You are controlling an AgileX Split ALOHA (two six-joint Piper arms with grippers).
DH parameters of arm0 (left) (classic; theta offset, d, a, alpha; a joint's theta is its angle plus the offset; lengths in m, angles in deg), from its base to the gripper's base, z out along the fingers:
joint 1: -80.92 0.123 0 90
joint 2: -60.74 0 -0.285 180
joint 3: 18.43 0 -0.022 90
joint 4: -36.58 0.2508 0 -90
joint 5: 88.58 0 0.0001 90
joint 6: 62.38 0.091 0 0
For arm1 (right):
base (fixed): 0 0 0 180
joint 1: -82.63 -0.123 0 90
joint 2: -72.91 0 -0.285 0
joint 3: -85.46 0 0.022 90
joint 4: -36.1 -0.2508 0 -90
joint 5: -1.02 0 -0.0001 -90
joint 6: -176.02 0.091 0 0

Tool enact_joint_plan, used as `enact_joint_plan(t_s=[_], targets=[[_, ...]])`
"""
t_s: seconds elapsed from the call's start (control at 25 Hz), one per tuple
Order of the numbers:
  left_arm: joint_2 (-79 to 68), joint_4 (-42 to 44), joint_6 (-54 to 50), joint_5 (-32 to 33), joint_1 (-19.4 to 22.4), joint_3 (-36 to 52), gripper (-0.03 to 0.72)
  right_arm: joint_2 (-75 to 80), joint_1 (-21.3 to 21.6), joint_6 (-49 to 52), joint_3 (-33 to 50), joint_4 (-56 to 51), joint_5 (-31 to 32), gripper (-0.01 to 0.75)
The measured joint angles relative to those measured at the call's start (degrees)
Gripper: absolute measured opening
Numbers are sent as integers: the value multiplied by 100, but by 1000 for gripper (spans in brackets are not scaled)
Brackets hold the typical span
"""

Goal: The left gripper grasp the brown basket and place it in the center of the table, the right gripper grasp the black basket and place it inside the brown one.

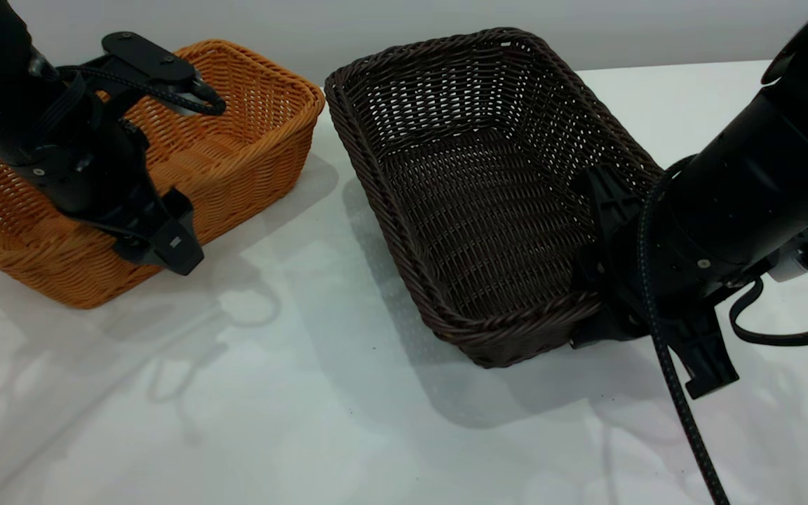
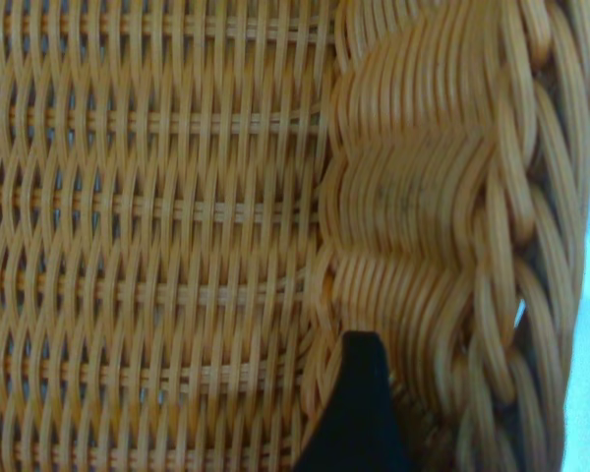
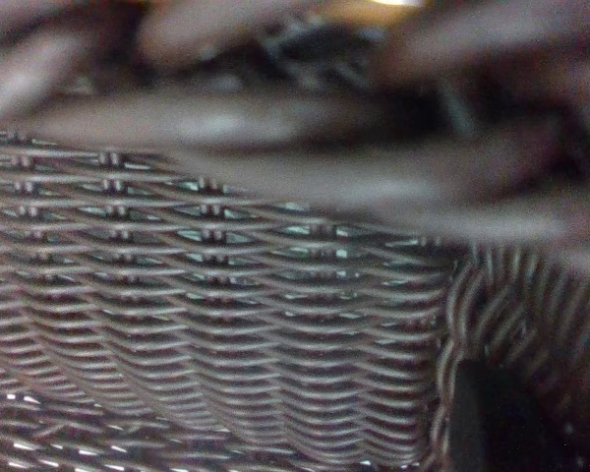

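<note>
The table fills the exterior view as a plain white surface, bare across the lower centre of the frame. Both baskets sit in its upper half.

The black basket takes the upper middle, flat on the table, with its far end towards the top of the frame. The brown basket sits at the upper left, just beside it, apart by a narrow gap. Neither is yet at the centre, and the dark one is not inside the tan one.

The right gripper comes in from the right edge and stands at the black basket's near right corner, one finger inside the wall and the other outside it, so it appears to be clamped on the rim. The right wrist view shows only weave close up, with a dark finger at its corner.

The left gripper reaches from the upper left over the brown basket's near long wall. Whether its jaws are closed on the rim cannot be told; the left wrist view shows one dark fingertip against the inner weave by the braided rim.

The step in hand seems to be the grasping of both baskets. Next, the left arm would need a firm hold, then carry the brown basket to the bare centre.
</note>
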Motion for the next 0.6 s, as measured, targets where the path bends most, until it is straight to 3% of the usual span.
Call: enact_joint_plan(t_s=[0.32, 0.6], targets=[[0, 20, 40, 13, 0, 0, 546, -90, 267, -77, 23, 106, 165, 123], [0, 26, 84, -453, 0, 0, 546, -439, 572, -454, 28, 64, -292, 120]])
